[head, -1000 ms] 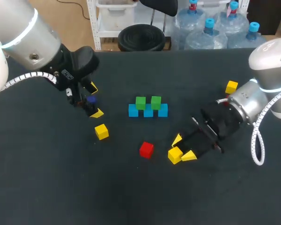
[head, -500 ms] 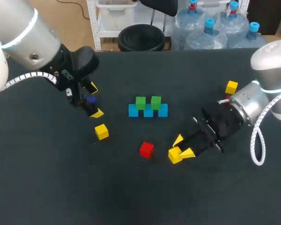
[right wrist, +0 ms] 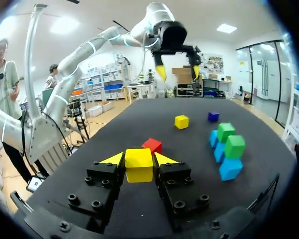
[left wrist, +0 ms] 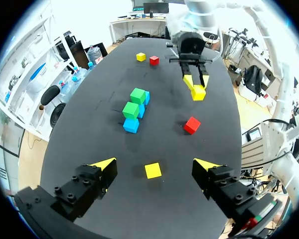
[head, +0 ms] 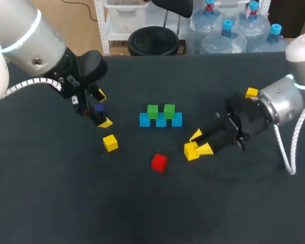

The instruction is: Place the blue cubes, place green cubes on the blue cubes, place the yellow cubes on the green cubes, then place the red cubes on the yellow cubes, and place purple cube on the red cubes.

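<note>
Three blue cubes (head: 161, 121) sit in a row mid-table, with two green cubes (head: 152, 111) stacked on them. My right gripper (head: 197, 144) is shut on a yellow cube (head: 191, 151) just right of a loose red cube (head: 159, 162); in the right wrist view this yellow cube (right wrist: 138, 165) fills the gap between the fingers. My left gripper (head: 102, 109) hangs open over the small purple cube (head: 99, 108) at the left. A second yellow cube (head: 110, 143) lies below it, ahead of the open left fingers (left wrist: 103, 164) in the left wrist view. A third yellow cube (head: 251, 92) lies behind my right arm.
In the left wrist view a second red cube (left wrist: 154, 60) lies beside the far yellow cube (left wrist: 140, 57), past my right arm; my right arm hides it in the head view. The black table (head: 66, 203) stretches wide in front of the cubes.
My right gripper closed on the yellow cube and carried it up and toward the back of the table. The left arm has not moved.
</note>
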Controlling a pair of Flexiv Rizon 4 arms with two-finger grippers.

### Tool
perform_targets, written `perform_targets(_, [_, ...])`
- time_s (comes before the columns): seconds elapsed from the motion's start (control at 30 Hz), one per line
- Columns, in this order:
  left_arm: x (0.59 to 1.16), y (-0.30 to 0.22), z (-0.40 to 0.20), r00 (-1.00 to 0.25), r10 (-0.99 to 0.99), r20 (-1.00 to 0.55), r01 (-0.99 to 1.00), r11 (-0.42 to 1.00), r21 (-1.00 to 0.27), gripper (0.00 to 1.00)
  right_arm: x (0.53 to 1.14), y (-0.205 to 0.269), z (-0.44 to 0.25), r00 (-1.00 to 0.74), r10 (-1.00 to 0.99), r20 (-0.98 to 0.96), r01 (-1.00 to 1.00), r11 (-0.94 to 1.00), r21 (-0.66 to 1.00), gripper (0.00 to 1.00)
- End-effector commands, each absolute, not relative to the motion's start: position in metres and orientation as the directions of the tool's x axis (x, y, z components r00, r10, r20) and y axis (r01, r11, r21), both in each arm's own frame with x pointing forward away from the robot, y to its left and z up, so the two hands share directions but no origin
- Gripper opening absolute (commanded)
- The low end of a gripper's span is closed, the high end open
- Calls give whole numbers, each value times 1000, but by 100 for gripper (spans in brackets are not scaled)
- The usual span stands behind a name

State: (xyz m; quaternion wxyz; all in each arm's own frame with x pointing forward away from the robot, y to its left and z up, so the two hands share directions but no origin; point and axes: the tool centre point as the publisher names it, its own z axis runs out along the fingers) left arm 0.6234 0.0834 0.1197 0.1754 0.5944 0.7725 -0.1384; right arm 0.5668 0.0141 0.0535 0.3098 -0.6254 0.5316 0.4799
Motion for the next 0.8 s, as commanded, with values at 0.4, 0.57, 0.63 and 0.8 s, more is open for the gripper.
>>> perform_targets(0.4, [624, 83, 120, -232, 870, -434, 967, 255, -5, 100, 607, 38, 122, 3, -393, -919, -994, -99, 40, 0])
perform_targets(0.57, [624, 83, 120, -232, 870, -434, 967, 255, -5, 100, 630, 49, 128, 0, -379, -925, -997, -67, 27, 0])
perform_targets(0.63, [624, 83, 120, -232, 870, -434, 967, 255, -5, 100, 639, 55, 129, 1, -375, -927, -997, -67, 26, 0])
perform_targets(0.8, [624, 83, 120, -232, 870, -434, 967, 255, -5, 100, 659, 69, 127, 3, -371, -929, -998, -66, 24, 0])
